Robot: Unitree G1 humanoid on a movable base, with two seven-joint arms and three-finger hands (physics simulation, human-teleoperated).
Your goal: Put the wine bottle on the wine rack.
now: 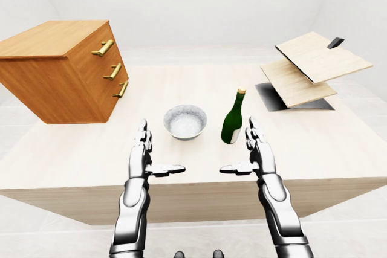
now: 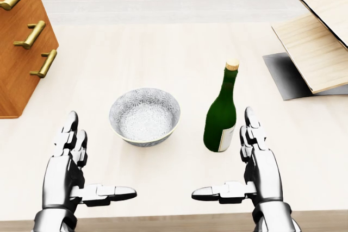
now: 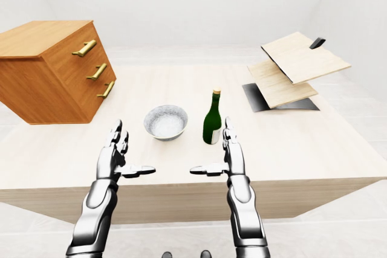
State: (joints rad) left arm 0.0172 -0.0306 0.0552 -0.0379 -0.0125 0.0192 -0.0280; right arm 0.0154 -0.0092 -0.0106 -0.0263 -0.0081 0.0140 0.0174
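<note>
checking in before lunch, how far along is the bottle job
Nothing looks done yet: the bottle stands upright on the table, beside the bowl. Nothing is in hand either; the left hand and right hand are open, the right one just beside the bottle. Left to do: grasp it and carry it to the rack at the views' right.

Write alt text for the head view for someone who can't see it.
A green wine bottle stands upright on a pale wooden table, just left of the open right robot hand. A patterned bowl sits left of the bottle, above the open left robot hand. A wooden drawer chest is top left, slanted wooden rack boards top right.
</note>
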